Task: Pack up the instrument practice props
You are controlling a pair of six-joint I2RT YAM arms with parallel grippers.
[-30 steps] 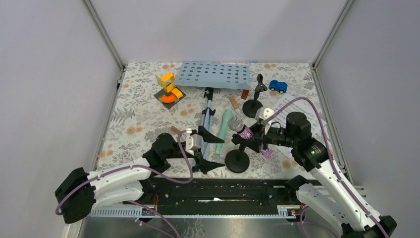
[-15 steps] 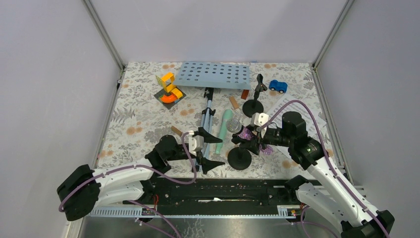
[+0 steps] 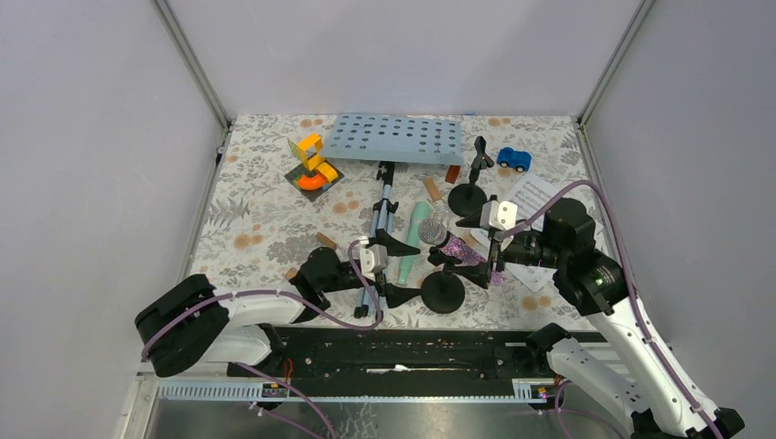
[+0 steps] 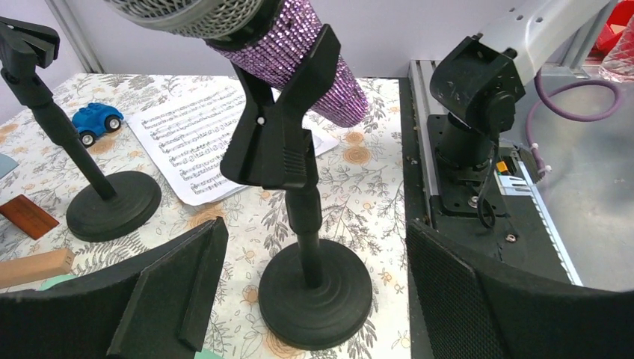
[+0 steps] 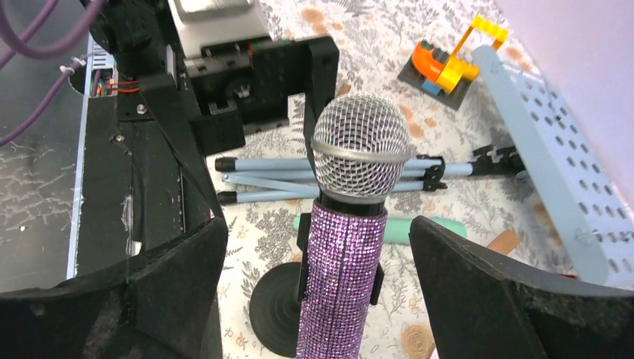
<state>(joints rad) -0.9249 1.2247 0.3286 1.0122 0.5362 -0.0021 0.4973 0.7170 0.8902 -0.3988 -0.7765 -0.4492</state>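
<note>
Bench [image 3: 252, 215]: floral-print cover on a pale ground. Small blue toy car [image 3: 513, 159] stands wheels down well beyond the right claw [image 3: 478, 249], near the back edge. Dark red-brown block [image 3: 452, 173] and pale wooden block [image 3: 432, 189] lie flat, beyond that claw and nearer to it than the car, close together but not touching. Second pale block [image 3: 326, 240] lies flat near the left claw [image 3: 397, 268], to its left. Orange-and-yellow brick build [image 3: 312, 166] sits on a dark grey plate, well beyond the left claw and to its left.
</note>
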